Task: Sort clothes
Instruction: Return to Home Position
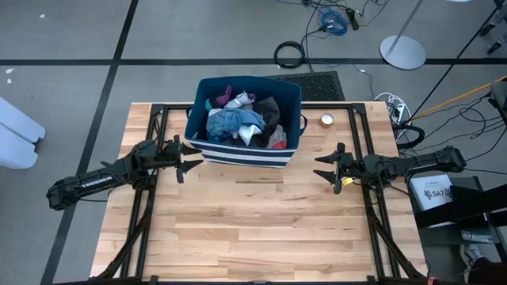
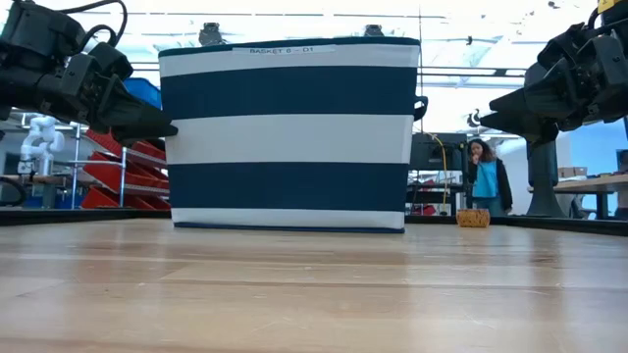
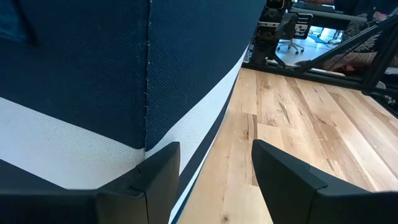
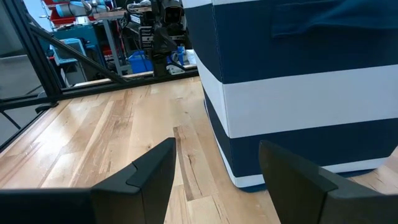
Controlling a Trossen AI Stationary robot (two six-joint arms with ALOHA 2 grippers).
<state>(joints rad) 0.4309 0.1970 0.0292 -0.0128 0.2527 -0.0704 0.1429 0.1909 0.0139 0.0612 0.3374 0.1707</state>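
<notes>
Flanking the striped bin (image 1: 238, 153) heaped with clothes (image 1: 238, 123), left hand (image 1: 196, 157) and right hand (image 1: 319, 167) hover spread and empty

Label (image 2: 282, 50) on the striped bin's (image 2: 294, 127) top rim — reads "BASKET 6 - D1"; white box (image 1: 432, 190) beside the table — partly legible, "SAT"

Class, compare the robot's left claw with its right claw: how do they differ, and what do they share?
The left claw hangs right at the striped bin's front corner; the right claw hangs clear of it, bare table between. The left claw points rightward, the right claw leftward. Both are open and empty.
</notes>
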